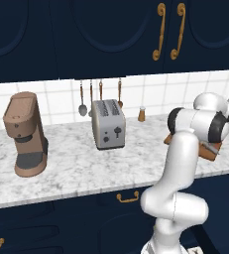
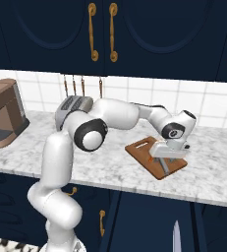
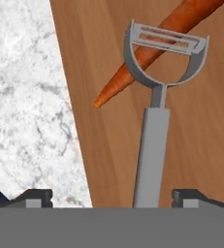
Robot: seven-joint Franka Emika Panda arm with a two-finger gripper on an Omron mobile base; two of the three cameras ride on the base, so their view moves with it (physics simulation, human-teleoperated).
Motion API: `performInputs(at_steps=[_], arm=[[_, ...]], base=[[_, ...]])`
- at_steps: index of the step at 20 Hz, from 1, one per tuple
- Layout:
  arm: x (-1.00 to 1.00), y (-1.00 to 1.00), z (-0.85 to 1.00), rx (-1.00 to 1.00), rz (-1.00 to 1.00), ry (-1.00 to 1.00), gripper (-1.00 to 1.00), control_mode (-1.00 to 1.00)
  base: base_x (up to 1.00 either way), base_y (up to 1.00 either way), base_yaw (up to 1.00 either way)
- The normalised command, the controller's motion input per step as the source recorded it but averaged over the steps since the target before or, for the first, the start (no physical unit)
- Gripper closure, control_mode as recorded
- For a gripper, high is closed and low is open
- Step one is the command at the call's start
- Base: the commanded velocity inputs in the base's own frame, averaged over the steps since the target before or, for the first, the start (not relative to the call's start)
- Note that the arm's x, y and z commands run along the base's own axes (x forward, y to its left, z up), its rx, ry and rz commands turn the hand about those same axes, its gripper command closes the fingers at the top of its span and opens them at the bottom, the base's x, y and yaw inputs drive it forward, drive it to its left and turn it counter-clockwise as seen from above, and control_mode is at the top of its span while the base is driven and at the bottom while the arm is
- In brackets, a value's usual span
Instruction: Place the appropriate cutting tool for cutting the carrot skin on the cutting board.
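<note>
Overhead, grey Y-shaped peeler (image 3: 154,121) across tapered carrot (image 3: 147,53)

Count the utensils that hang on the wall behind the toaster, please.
4: all hang in a row on the tiled wall above the toaster, one of them a spoon. The toaster hides some lower ends.

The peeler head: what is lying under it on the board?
The carrot lies under the peeler head, on the cutting board. Its tip sticks out to one side. The head's frame covers thin strips of the carrot.
</note>
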Motion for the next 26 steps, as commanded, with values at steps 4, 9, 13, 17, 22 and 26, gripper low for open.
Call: performInputs(at_steps=[4, 9, 13, 17, 22, 26], arm=[[-0.55, -0.03, 0.55, 0.0, -0.04, -0.12, -1.0, -1.0], [-0.64, 0.0, 0.57, 0.0, -0.01, -0.12, -1.0, -1.0], [-0.69, 0.0, 0.55, 0.0, 0.0, -0.1, -1.0, -1.0], [-0.75, 0.0, 0.46, -0.02, 0.0, -0.07, -1.0, -1.0], [-0.77, 0.0, 0.51, -0.03, 0.0, -0.07, -1.0, -1.0], [-0.76, 0.02, 0.53, -0.04, 0.0, -0.06, -1.0, -1.0]], base=[[0.0, 0.0, 0.0], [0.0, 0.0, 0.0], [0.0, 0.0, 0.0], [0.0, 0.0, 0.0], [0.0, 0.0, 0.0], [0.0, 0.0, 0.0]])
